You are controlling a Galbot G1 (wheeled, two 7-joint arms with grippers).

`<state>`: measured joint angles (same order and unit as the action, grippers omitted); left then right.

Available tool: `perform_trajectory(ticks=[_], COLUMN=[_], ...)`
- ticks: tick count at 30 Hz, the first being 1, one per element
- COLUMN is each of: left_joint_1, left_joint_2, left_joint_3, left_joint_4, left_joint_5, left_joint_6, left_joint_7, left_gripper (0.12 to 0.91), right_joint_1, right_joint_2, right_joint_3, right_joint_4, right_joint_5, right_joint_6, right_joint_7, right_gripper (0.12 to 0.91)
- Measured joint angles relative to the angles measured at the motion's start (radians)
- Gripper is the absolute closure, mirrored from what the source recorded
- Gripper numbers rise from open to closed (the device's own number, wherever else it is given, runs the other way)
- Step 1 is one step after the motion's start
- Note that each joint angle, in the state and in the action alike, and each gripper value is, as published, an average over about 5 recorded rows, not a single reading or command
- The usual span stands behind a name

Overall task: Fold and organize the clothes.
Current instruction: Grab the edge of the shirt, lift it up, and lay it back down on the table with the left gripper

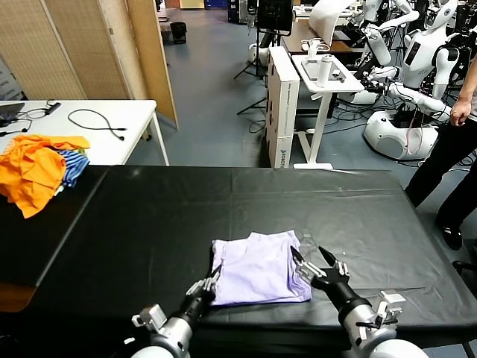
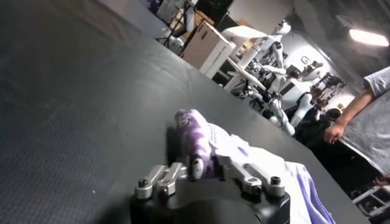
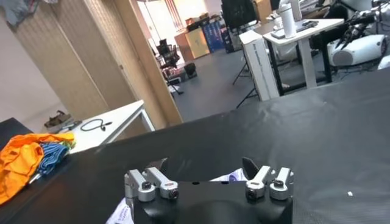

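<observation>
Between the closing fingers of the left gripper (image 1: 215, 274) sits the near left corner of the lavender T-shirt (image 1: 257, 277), which lies folded on the black table (image 1: 149, 224). Just beyond that shirt's near right corner, the right gripper (image 1: 313, 262) hovers with its fingers spread apart, holding nothing.

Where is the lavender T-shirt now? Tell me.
In the head view the T-shirt lies folded on the black table, near its front edge, between the left gripper and right gripper.
</observation>
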<state>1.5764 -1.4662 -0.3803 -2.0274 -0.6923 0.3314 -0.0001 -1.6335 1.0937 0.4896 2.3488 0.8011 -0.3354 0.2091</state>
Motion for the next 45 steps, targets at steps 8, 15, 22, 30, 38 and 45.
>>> perform_trajectory(ticks=[8,15,22,30,38,45], left_joint_1=[-0.036,-0.055,-0.029,0.033,0.126,0.065], left_joint_2=[0.054,0.172,0.338,0.543,0.682,0.628], left_joint_3=[-0.047,-0.156,-0.294,-0.501,-0.692,-0.591], left_joint_4=[-0.029,-0.058,-0.078,-0.096,-0.162,-0.297], left_joint_5=[0.053,0.091,0.035,-0.013,-0.081,-0.235], left_joint_6=[0.062,0.107,0.116,0.122,0.187,0.261], left_joint_7=[-0.032,-0.027,-0.012,-0.004,-0.049,-0.163], left_gripper=[0.844,0.844,0.844,0.844,0.844,0.844], right_joint_1=[0.016,0.048,0.076,0.09,0.104,0.102], right_joint_2=[0.004,0.006,0.015,0.026,0.042,0.054], right_joint_3=[-0.002,-0.005,-0.019,-0.025,-0.046,-0.06], right_joint_4=[-0.017,-0.054,-0.095,-0.128,-0.152,-0.161], right_joint_5=[-0.009,-0.027,-0.035,-0.036,-0.047,-0.071], right_joint_6=[0.003,0.002,0.003,0.01,0.01,0.009], right_joint_7=[0.0,-0.001,-0.003,-0.004,-0.004,-0.007], right_gripper=[0.118,0.118,0.118,0.118,0.118,0.118])
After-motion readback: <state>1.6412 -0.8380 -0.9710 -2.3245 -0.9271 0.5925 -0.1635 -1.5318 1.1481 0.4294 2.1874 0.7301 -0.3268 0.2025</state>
